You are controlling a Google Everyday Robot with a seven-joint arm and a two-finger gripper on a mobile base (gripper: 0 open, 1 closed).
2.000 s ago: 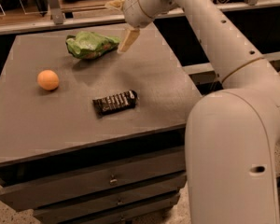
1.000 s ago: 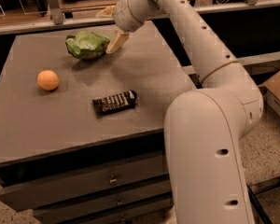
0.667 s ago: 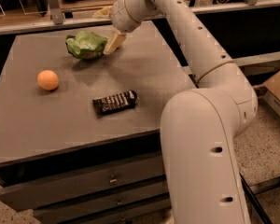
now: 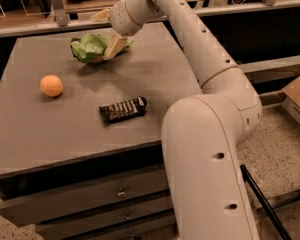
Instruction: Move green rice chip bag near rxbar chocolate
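Observation:
The green rice chip bag (image 4: 90, 48) lies crumpled at the far middle of the grey table top (image 4: 155, 69). The rxbar chocolate (image 4: 123, 108), a black wrapper with white lettering, lies flat nearer the front, well apart from the bag. My gripper (image 4: 108, 32) is at the bag's right end. Its near finger (image 4: 115, 46) rests against the bag's right edge and the far finger (image 4: 99, 16) shows behind the bag. The jaws stand apart and the bag lies on the table.
A small orange ball (image 4: 51, 85) sits on the left of the table. Drawers (image 4: 90, 204) run under the front edge. A railing and shelf (image 4: 55, 14) stand behind the table. My arm's large body (image 4: 205, 169) fills the right foreground.
The gripper has moved left from beside the bag until its near finger overlaps the bag's right edge. The bag, bar and ball have not moved.

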